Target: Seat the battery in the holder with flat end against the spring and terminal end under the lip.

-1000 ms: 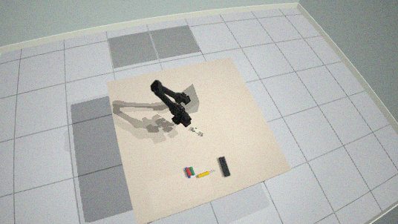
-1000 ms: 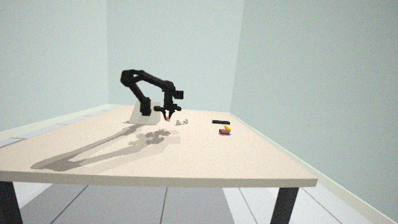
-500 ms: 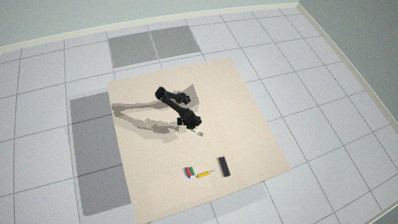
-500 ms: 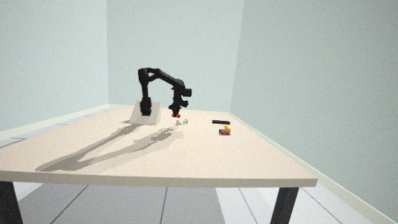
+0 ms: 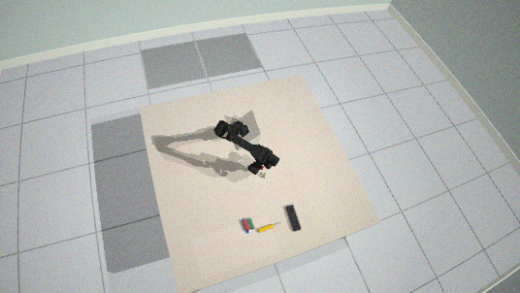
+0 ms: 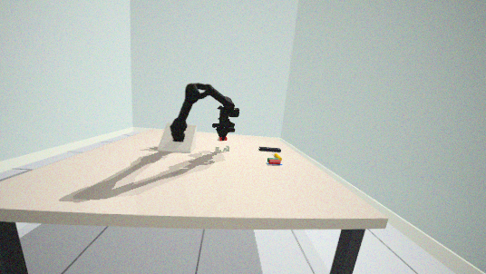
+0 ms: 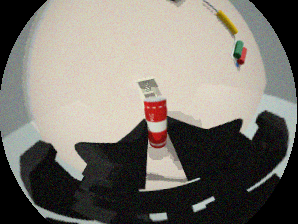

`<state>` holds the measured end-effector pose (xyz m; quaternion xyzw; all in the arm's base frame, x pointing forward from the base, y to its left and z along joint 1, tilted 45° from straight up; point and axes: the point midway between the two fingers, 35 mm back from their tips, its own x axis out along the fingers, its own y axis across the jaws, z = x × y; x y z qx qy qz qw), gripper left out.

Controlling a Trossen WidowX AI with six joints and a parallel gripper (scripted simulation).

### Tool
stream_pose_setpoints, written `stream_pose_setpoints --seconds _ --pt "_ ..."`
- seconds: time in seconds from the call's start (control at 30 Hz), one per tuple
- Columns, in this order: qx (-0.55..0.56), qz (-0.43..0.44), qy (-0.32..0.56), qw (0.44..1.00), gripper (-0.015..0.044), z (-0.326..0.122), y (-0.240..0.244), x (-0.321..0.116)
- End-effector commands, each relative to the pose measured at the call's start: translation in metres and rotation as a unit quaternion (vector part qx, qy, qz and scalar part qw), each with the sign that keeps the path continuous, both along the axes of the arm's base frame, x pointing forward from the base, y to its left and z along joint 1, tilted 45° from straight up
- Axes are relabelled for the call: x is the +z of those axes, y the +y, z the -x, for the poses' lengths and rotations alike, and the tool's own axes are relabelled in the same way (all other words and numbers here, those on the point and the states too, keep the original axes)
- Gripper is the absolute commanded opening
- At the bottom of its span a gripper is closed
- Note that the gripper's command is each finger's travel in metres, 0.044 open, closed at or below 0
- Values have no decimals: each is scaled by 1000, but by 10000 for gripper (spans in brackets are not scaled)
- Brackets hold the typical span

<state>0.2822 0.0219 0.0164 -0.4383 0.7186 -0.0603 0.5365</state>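
Observation:
A red and white battery (image 7: 156,125) (image 6: 220,139) (image 5: 262,168) is between the fingertips, its banded side facing the wrist camera. My gripper (image 7: 156,120) is shut on it and holds it above the table. The small pale grey holder (image 7: 150,87) (image 5: 262,175) (image 6: 222,151) is on the table just beyond the battery in the wrist view, where the battery's far end overlaps its near end. The battery and holder look apart in the exterior view. The holder's spring and lip are too small to tell.
A black block (image 5: 293,218) (image 6: 270,149) lies farther out on the table (image 5: 204,252) (image 6: 150,200). A yellow cylinder with a thin shaft (image 5: 266,228) (image 7: 227,22) lies near a green cylinder (image 5: 250,223) (image 7: 238,49) and a red cylinder (image 5: 246,225) (image 7: 242,56), which lie side by side.

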Motion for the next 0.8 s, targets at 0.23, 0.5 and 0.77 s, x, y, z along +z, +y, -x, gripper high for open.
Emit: stream_pose_setpoints --seconds 0.23,0.5,0.77 --pt "28 3 36 999 87 -5 4 -7" --pt "-12 42 73 996 87 -2 -12 -20" --pt "-44 72 103 991 87 1 -26 -30"
